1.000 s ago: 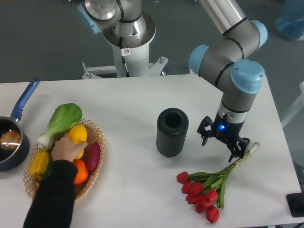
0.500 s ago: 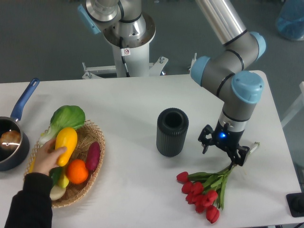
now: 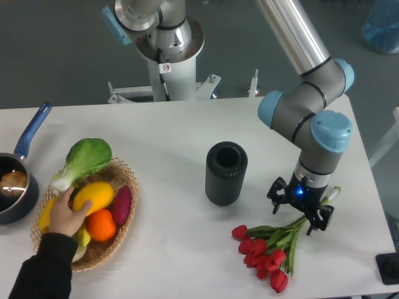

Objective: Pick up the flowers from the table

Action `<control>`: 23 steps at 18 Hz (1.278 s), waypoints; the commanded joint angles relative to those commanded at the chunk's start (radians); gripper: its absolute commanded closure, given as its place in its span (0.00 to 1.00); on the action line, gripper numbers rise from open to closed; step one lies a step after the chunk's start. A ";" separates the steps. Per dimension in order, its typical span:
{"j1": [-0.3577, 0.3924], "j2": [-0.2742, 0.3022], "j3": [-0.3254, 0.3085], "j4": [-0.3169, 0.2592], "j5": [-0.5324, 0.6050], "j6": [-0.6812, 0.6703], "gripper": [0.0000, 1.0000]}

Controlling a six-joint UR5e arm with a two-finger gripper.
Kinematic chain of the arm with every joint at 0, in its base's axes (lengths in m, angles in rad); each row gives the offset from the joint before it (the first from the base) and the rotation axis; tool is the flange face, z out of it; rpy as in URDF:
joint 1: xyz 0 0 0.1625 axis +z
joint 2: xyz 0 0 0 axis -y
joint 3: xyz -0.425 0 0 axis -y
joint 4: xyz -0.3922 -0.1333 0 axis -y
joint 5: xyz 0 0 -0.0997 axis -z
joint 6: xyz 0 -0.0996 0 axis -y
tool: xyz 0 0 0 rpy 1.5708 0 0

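The flowers [image 3: 267, 254], a small bunch of red tulips with green leaves and thin green stems, lie flat on the white table [image 3: 187, 143] at the front right, buds toward the front, stems running up and right. My gripper [image 3: 300, 208] points down, low over the stems, with its two black fingers spread on either side of them. It is open and holds nothing. The stem ends [image 3: 332, 192] stick out to the right of the gripper.
A black ribbed cylinder vase [image 3: 225, 172] stands just left of the gripper. A wicker basket [image 3: 118, 240] of toy fruit and vegetables sits at the front left, with a person's hand [image 3: 65, 212] in it. A blue-handled pan [image 3: 15, 180] is at the left edge.
My gripper has moved down and a little to the right, closer to the flower stems. The person's hand has shifted the yellow toy within the basket.
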 joint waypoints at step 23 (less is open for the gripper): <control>0.005 -0.023 0.046 0.012 0.018 -0.025 1.00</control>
